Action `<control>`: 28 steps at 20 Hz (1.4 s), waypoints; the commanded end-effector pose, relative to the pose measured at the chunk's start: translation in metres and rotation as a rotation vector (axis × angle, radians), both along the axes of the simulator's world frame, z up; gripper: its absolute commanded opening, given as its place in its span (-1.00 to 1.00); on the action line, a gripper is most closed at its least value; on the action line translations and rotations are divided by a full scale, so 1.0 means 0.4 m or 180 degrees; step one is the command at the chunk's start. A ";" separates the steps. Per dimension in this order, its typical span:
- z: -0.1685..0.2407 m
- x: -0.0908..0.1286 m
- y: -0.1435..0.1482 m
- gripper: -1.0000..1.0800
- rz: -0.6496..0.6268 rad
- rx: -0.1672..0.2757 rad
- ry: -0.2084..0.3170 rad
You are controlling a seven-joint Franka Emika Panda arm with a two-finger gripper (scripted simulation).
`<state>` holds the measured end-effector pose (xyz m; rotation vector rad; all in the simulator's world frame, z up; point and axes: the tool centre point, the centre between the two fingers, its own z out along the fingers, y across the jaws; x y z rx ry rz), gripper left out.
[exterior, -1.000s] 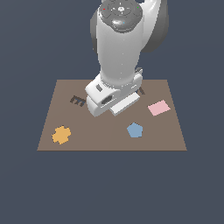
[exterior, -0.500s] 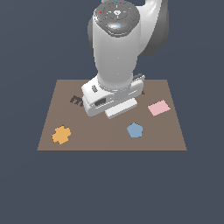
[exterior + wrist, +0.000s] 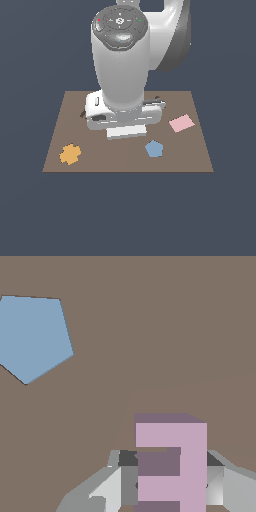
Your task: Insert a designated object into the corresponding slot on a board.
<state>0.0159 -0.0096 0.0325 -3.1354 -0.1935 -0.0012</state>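
Dark slate-blue background surrounds the large flat brown rectangular board (image 3: 195,150), which lies level in the exterior view. On its surface sit a small orange cross-shaped piece (image 3: 70,154) toward the exterior view's left, a small blue pentagon (image 3: 154,148) nearer the middle, and a flat pink rectangle (image 3: 181,123) toward the exterior view's right; all three are well apart from one another. The white Franka arm (image 3: 120,65) stands over the board's middle and hides much of its far half; a sliver of dark recess (image 3: 83,114) shows just beside the arm's lower housing on the exterior view's left, too little of it to tell its shape. In the wrist view, the end effector (image 3: 170,483) is clenched on the small pale lilac E-shaped block (image 3: 172,466), with a grey finger (image 3: 112,486) pressed against each side of it. The block is held above bare brown board, with the blue pentagon (image 3: 32,336) apart from it. No recess is visible in the wrist view.
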 end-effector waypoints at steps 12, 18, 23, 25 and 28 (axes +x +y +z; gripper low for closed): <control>0.007 0.045 -0.116 -1.00 -0.2045 0.0003 -0.0004; 0.010 0.038 -0.173 -1.00 -0.2970 0.0004 -0.0005; 0.012 0.020 -0.218 -1.00 -0.3743 0.0005 -0.0006; 0.013 0.009 -0.235 -1.00 -0.4052 0.0006 -0.0006; 0.015 -0.009 -0.258 -1.00 -0.4515 0.0006 -0.0005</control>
